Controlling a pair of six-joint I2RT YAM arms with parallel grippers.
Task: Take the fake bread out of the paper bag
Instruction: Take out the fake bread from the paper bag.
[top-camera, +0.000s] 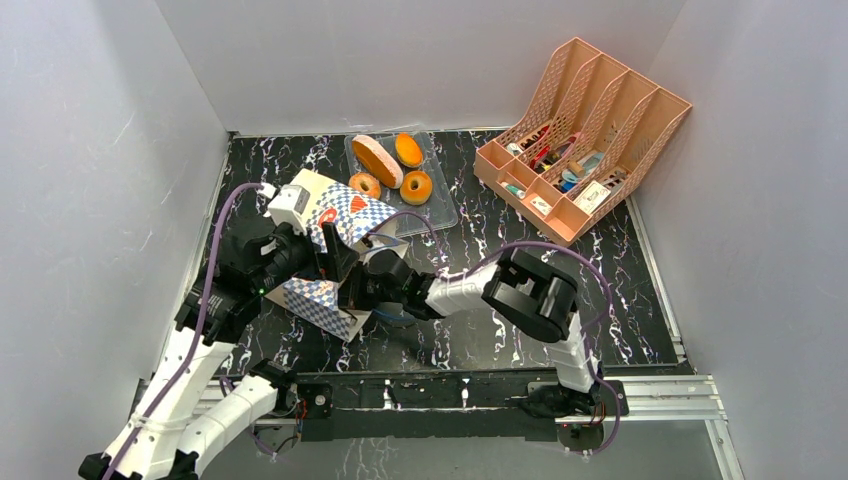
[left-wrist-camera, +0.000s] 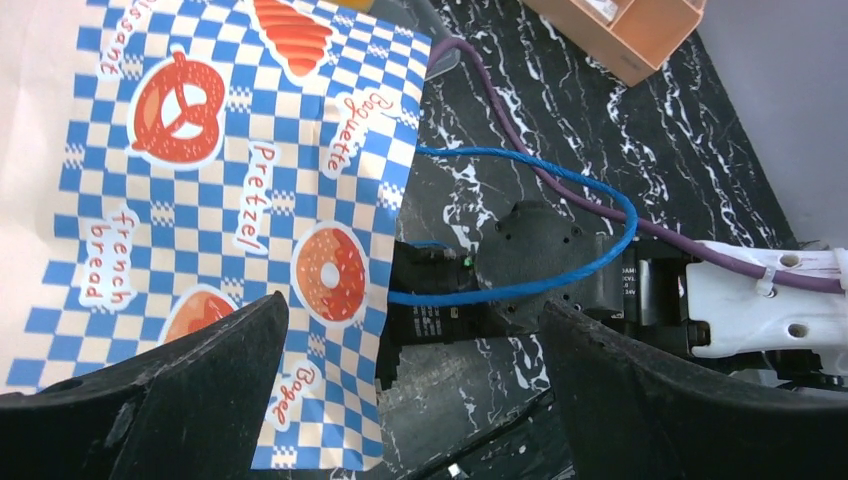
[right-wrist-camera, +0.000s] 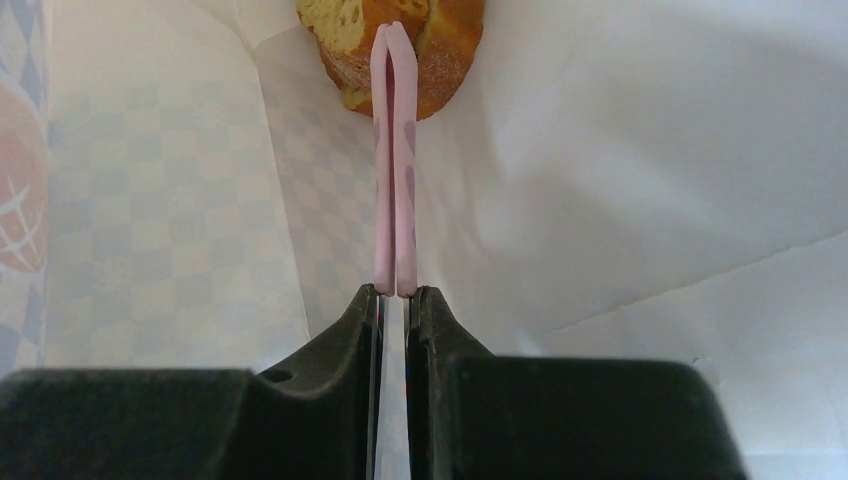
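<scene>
Wedged at the closed end of the paper bag (top-camera: 350, 212), one piece of fake bread (right-wrist-camera: 450, 45) with a golden crust and crumbly pale face, out of easy reach, hence the pink tongs (right-wrist-camera: 385, 170). Blades pressed flat together, tips right at the bread but not visibly around it; no hold on the piece as yet. Pinched tight on the tongs' near end, the right gripper (right-wrist-camera: 393, 300), reaching well inside the bag, itself on its side on the marbled table (top-camera: 620, 300). Just outside, the left gripper (left-wrist-camera: 412, 305), jaws spread wide with nothing between them, near the blue cord handle (left-wrist-camera: 560, 180) — probably placed to steady the bag or keep its mouth open. Behind the bag, four other pastries (top-camera: 377, 160) on the clear tray (top-camera: 440, 212) — likely the drop-off spot for this one too
</scene>
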